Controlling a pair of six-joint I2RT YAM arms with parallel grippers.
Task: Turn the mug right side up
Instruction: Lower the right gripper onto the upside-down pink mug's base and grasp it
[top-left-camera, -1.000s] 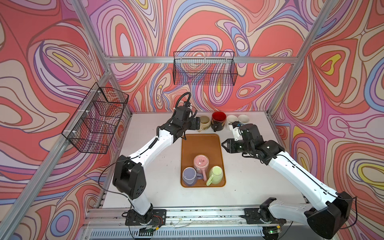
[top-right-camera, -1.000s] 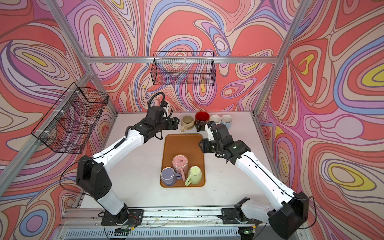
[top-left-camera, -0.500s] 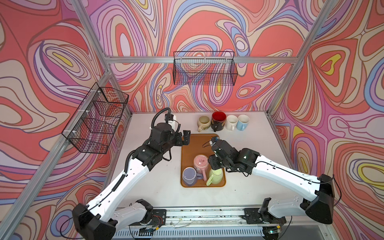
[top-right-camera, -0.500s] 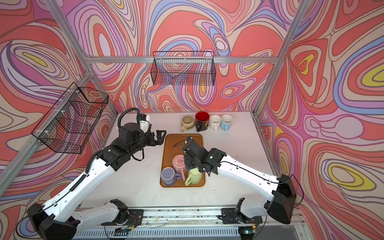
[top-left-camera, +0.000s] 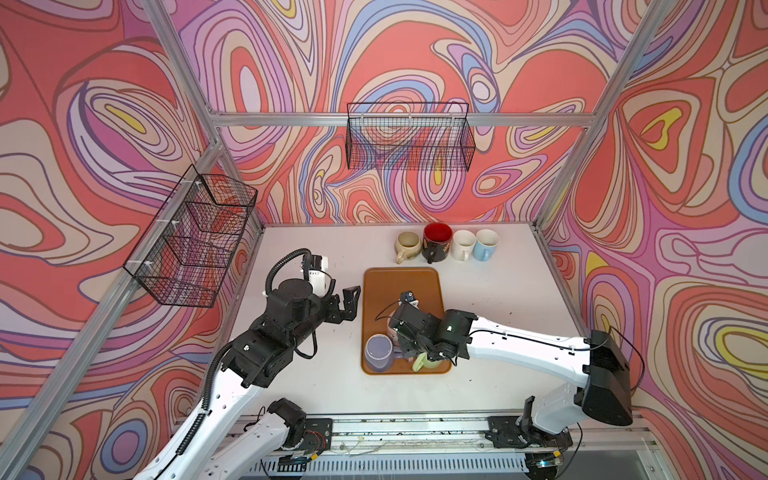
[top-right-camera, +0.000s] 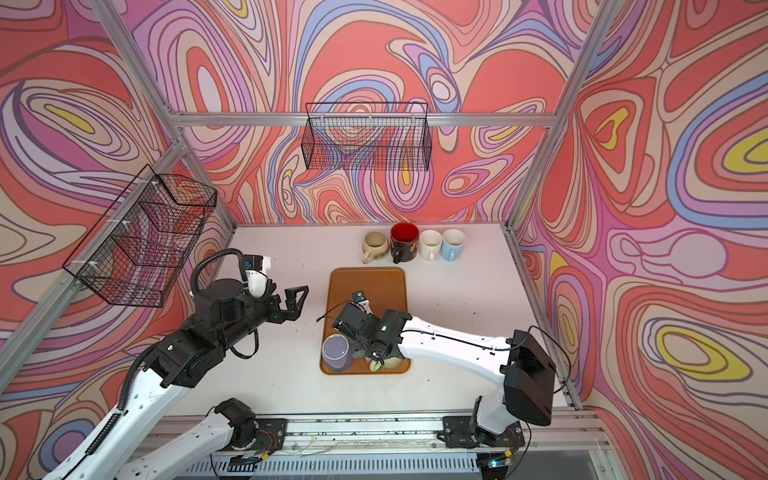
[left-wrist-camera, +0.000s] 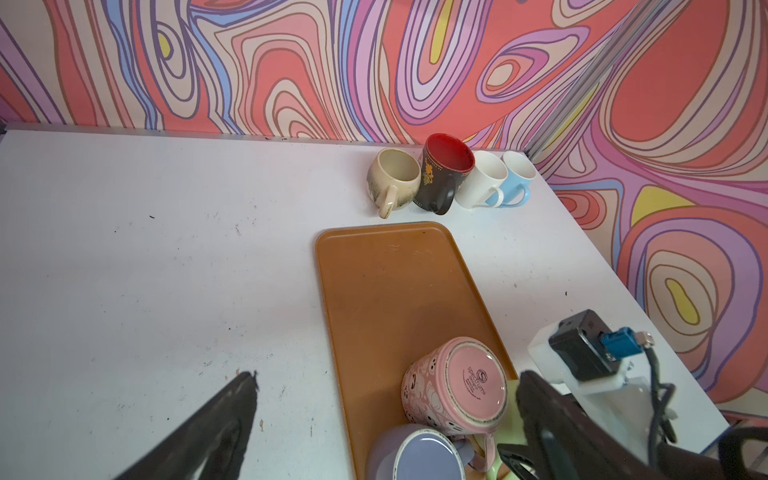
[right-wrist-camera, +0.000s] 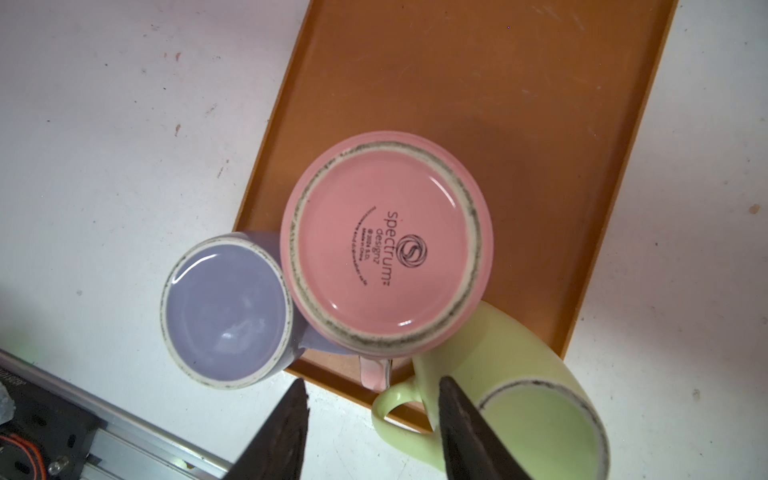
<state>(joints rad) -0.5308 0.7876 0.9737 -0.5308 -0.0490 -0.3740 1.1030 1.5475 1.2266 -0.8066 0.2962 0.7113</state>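
Right now the right gripper (right-wrist-camera: 372, 382) hangs over the near end of the tray (top-left-camera: 401, 282), half open and holding nothing. The right wrist view shows its two fingers (right-wrist-camera: 286, 428) straddling the gap where the pink mug's handle (right-wrist-camera: 374, 372) sticks out.

The pink mug (right-wrist-camera: 388, 245) is my pick for the task's thing. It sits upside down on the tray, stamped base up, straight under the wrist camera. The purple mug (right-wrist-camera: 226, 309) is also base up and crowds one side of it. The green mug (right-wrist-camera: 519, 357) is base up too, at the tray's near corner on the other side, with its handle (right-wrist-camera: 380, 409) close to the pink one.

To do the step well:
- Come down on the pink handle or the wall beside it, not across the full body, because the neighbours leave little room.
- Keep the finger on the green side clear of the green handle, or two mugs will lift together.
- Close firmly, since glazed ceramic will probably slip during the roll.
- Lift clear of the other mugs first, then rotate, then set it down on the bare far half of the tray.

Further out, the left gripper (top-left-camera: 350, 302) hovers wide open and empty above the table (top-left-camera: 332, 395), just beside the tray's edge. It could steady the purple mug if that shifts.

By the back wall four upright mugs stand in a row: beige (top-left-camera: 406, 245), red-and-black (top-left-camera: 436, 241), white (top-left-camera: 463, 244) and blue (top-left-camera: 485, 244). They look done already.
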